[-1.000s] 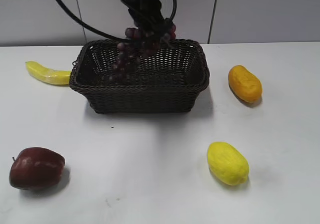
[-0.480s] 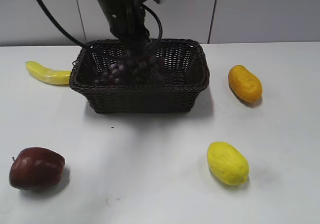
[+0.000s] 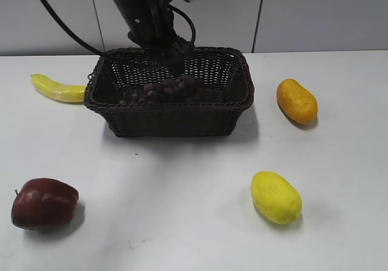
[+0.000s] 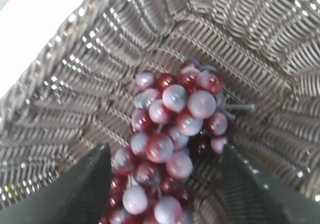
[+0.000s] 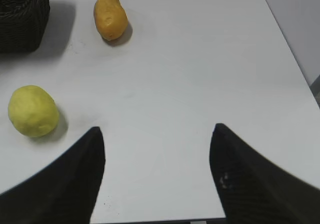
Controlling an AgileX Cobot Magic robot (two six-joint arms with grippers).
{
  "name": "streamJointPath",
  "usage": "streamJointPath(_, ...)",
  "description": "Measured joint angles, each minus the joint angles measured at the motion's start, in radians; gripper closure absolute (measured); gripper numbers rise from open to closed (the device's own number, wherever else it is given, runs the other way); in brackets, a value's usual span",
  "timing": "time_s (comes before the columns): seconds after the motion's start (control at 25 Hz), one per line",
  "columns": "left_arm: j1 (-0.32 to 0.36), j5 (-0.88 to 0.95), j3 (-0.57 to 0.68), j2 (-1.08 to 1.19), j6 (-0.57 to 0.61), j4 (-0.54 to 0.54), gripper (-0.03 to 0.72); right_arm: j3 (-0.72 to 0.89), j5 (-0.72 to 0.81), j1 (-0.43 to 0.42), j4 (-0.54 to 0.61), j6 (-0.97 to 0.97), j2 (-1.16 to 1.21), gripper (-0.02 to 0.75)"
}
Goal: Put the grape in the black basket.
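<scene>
The grape (image 3: 167, 90) is a bunch of dark red and purple berries lying on the floor of the black basket (image 3: 170, 122), a dark woven wicker basket at the back middle of the table. My left gripper (image 3: 167, 46) hangs just above the bunch inside the basket. In the left wrist view its jaws (image 4: 162, 154) are spread wide on either side of the grape (image 4: 172, 124), with a gap on the right side, over the basket's woven floor (image 4: 260, 28). My right gripper (image 5: 157, 134) is open and empty over bare table; it does not show in the exterior view.
A yellow banana (image 3: 57, 89) lies left of the basket. A dark red apple (image 3: 43, 203) sits front left. A yellow fruit (image 3: 276, 197) lies front right and an orange fruit (image 3: 297, 101) lies right of the basket. Both show in the right wrist view (image 5: 32, 110) (image 5: 110, 16).
The left gripper lowered the hanging grape bunch from above the rim into the basket. The bunch now lies on the basket floor, and the jaws stand apart from it.
</scene>
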Motion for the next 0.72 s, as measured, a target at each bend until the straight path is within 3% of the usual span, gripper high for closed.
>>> streamJointPath(0.4,0.088,0.055,0.000,-0.127,-0.161,0.102,0.090,0.000,0.000,0.000,0.000,0.000,0.000,0.238)
streamJointPath(0.72,0.288,0.160,0.000,-0.179,-0.298,0.169,0.103,0.000,0.000,0.000,0.000,0.000,0.000,0.238)
